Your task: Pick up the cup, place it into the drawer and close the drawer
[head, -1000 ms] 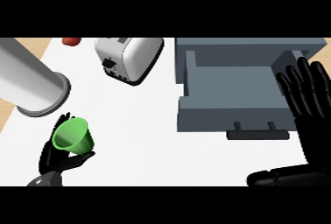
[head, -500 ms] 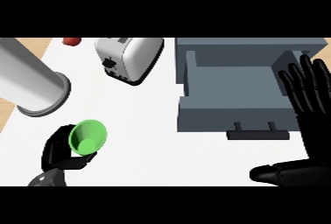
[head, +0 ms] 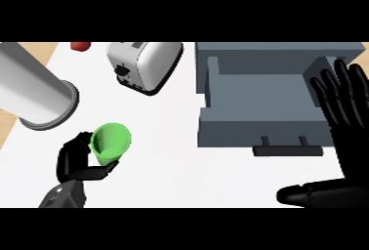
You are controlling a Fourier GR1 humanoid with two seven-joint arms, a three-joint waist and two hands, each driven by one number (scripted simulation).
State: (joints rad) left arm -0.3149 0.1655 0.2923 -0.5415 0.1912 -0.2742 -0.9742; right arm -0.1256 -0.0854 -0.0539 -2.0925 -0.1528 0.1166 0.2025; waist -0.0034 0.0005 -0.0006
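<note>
Green cup sits in the left hand, fingers curled round its lower body, mouth tilted toward the right; it hangs over the white table at near left, apparently lifted for carrying. Grey drawer stands pulled out at far right, well apart from the cup, handle facing near, cavity showing nothing inside. Right hand rests flat and spread over the drawer's right wall, holding nothing. Toaster and steel cylinder stand far left. Judgement: transfer rightward comes next.
</note>
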